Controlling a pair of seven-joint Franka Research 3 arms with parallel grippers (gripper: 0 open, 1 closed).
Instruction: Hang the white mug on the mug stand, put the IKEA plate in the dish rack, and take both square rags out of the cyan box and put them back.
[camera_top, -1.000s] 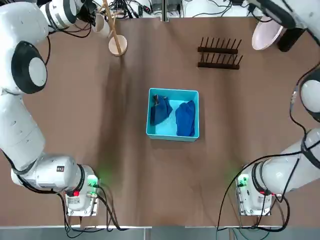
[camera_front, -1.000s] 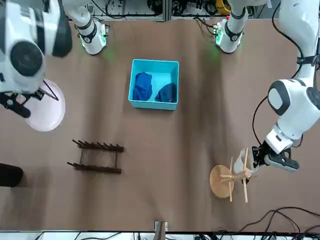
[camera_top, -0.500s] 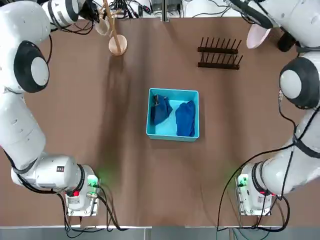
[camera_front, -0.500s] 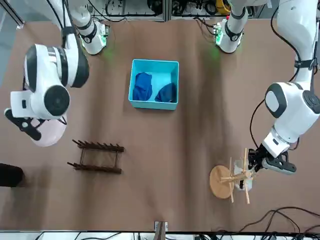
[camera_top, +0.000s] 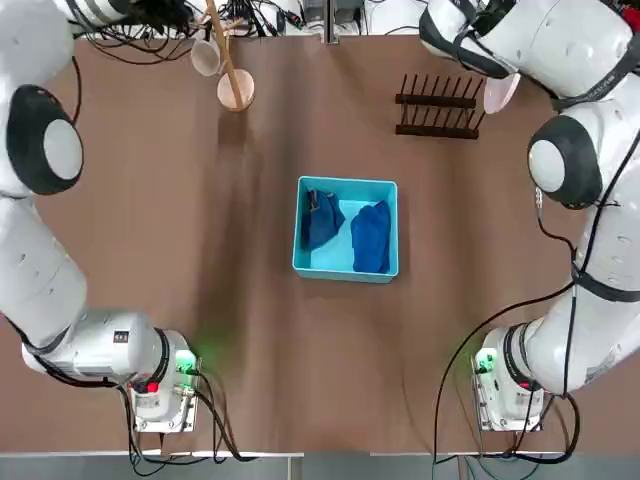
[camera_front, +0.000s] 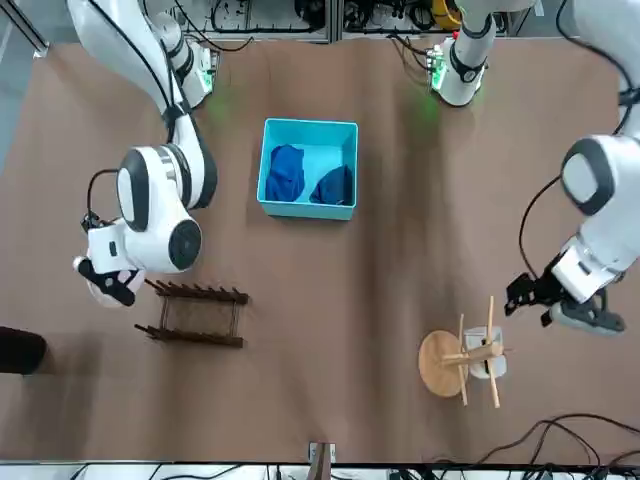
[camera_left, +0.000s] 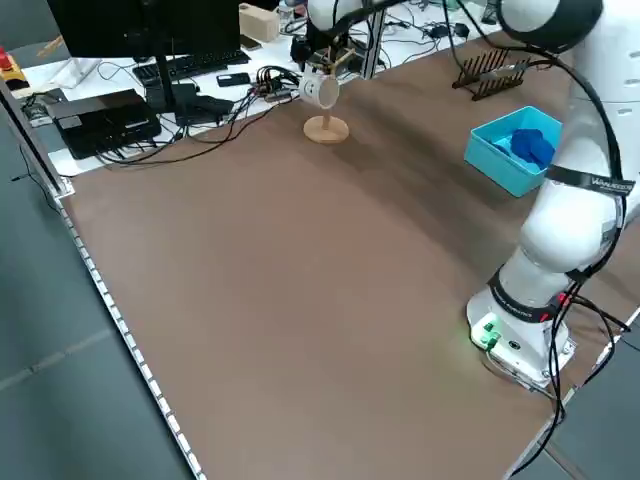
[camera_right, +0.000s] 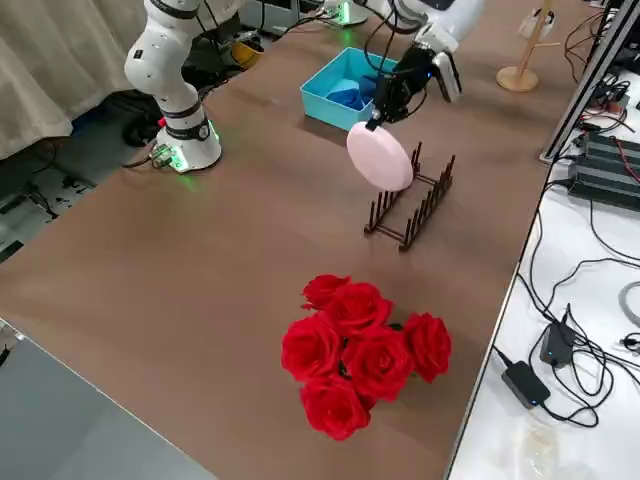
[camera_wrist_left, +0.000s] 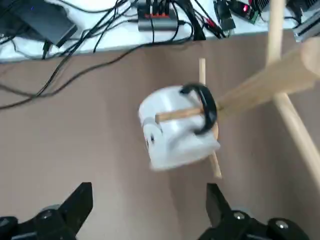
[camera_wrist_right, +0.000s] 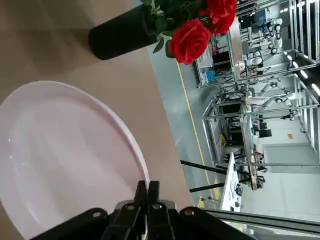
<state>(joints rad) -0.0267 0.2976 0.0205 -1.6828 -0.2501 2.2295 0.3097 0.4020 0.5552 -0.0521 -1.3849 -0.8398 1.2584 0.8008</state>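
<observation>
Clock: from the cyan box (camera_top: 346, 274), 12 away from my bases
Left claw: opened wide, nothing between the fingers, beyond the box toward 11, just beside the mug stand (camera_top: 237, 90)
Right claw (camera_wrist_right: 147, 186): closed on the rim of the IKEA plate (camera_wrist_right: 65, 155), beyond the box toward 1 to 2, near the dish rack (camera_top: 438, 115)
Mug stand: at 11 from the box; pole upright, long axis vertical; light wood, round base, short pegs
White mug (camera_wrist_left: 175, 127): hung on a peg, on the pole's 9 o'clock side; black handle looped over the peg and turned toward the pole; pale body, dark marks on its side
Plate: off the counter (camera_top: 300, 380), steeply tilted; from overhead its slim outline runs about 1 to 7; round, smooth, glossy, faint pink; lies toward 3 from the rack
Dish rack: at 1 from the box; long axis 9 to 3; dark brown, two rails, rows of thin pegs
Rags: both inside the box, dark blue, crumpled; one rag (camera_top: 322, 220) on the 9 side, the other rag (camera_top: 371, 238) on the 3 side, longer along 12 to 6
Box: bright cyan, square, low walls, open top
</observation>
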